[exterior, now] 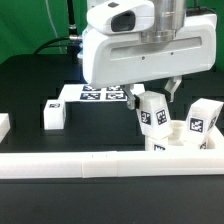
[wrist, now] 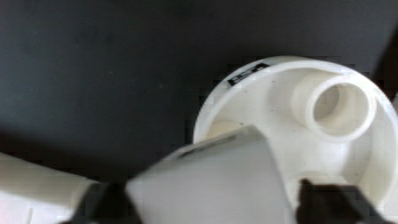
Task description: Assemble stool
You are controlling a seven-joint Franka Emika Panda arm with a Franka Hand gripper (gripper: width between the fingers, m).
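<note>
The claw [exterior: 155, 98] pinches one leg [exterior: 152, 114], long axis near upright. The seat [exterior: 172, 146] lies on the worktop [exterior: 40, 85] close by at four o'clock, holes facing up.

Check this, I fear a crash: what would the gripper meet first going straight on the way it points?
Likely the white blocky plastic leg between its fingers, then the white round plastic disc seat below; depth is unclear.
</note>
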